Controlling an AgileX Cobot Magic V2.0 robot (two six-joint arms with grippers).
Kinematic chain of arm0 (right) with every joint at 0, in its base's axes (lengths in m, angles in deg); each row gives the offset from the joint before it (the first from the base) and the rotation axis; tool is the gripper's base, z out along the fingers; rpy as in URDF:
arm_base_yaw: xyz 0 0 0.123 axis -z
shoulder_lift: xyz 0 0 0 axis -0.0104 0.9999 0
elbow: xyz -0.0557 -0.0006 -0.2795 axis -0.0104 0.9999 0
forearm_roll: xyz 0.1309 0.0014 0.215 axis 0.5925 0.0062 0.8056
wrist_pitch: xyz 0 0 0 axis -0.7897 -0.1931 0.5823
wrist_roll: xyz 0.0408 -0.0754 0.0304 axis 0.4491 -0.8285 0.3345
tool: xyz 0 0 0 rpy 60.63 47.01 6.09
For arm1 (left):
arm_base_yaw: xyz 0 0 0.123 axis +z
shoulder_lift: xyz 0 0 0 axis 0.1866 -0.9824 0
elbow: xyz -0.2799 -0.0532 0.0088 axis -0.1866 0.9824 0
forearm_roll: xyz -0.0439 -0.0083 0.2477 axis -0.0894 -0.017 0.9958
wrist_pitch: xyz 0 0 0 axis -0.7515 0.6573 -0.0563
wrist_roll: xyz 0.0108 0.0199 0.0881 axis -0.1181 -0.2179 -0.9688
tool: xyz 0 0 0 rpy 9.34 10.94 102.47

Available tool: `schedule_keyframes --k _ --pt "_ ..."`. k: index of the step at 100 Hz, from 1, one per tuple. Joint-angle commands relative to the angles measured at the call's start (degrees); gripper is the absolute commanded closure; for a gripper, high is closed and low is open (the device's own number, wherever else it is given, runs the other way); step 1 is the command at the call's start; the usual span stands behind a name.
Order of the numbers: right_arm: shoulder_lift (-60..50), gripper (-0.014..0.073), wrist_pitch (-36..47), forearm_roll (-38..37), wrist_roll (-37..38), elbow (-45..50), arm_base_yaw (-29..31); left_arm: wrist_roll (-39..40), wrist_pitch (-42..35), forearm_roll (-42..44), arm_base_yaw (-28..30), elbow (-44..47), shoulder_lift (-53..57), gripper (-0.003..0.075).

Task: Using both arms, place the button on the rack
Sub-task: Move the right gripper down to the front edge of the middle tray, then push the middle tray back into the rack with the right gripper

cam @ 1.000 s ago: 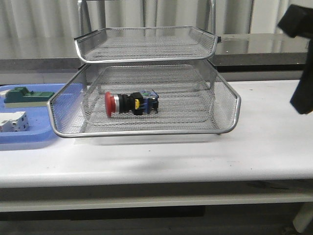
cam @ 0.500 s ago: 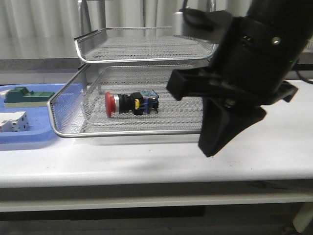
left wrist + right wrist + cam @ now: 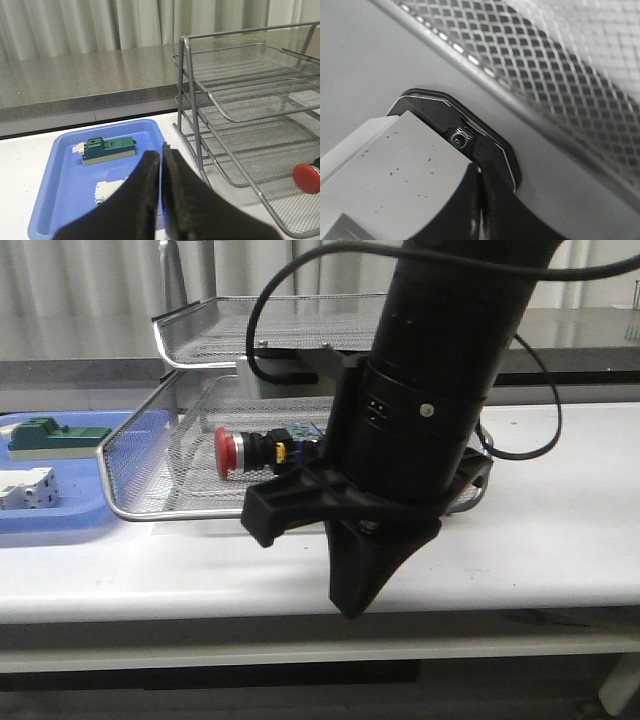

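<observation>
The button [image 3: 262,450], red head to the left and black body behind it, lies on its side in the lower tier of the silver wire rack [image 3: 180,513]. My right arm fills the middle of the front view, close to the camera and in front of the rack. Its gripper [image 3: 353,608] points down, shut with nothing in it, below and to the right of the button. In the right wrist view the shut right gripper [image 3: 479,171] faces rack mesh [image 3: 560,95]. My left gripper [image 3: 161,150] is shut and empty over the blue tray; the button's red head [image 3: 306,178] shows inside the rack [image 3: 190,95].
A flat blue tray [image 3: 50,522] lies left of the rack, holding a green block [image 3: 55,435] and a white block [image 3: 25,488]. The left wrist view shows the same tray [image 3: 55,200], green block [image 3: 110,149] and white block [image 3: 107,190]. A grey counter runs along the back.
My right arm swung in from the right edge across the front view and now hides the rack's right half. The button has not moved.
</observation>
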Motion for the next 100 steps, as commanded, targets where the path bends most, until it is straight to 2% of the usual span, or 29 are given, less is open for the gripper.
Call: schedule_keyframes --k 1,31,49,73,100 --pt "-1.1 0.066 1.5 -1.9 -0.9 -2.5 -0.2 0.5 -4.4 -0.8 0.0 -1.6 -0.3 0.0716" --pt "-0.1 0.066 3.3 -7.5 -0.9 -5.1 -0.1 0.5 -4.4 -0.8 0.0 -1.6 -0.3 0.0716" --pt "-0.1 0.066 7.5 -9.6 -0.9 -5.2 0.8 0.5 -4.3 -0.8 0.0 -1.6 -0.3 0.0716" --pt "0.9 0.066 8.2 -9.7 -0.9 -8.0 4.5 0.5 -4.3 -0.8 0.0 -1.6 -0.3 0.0716" --pt "5.6 0.066 7.2 -11.8 -1.0 -15.8 8.6 0.5 -4.3 -0.8 0.0 -1.6 -0.3 0.0716"
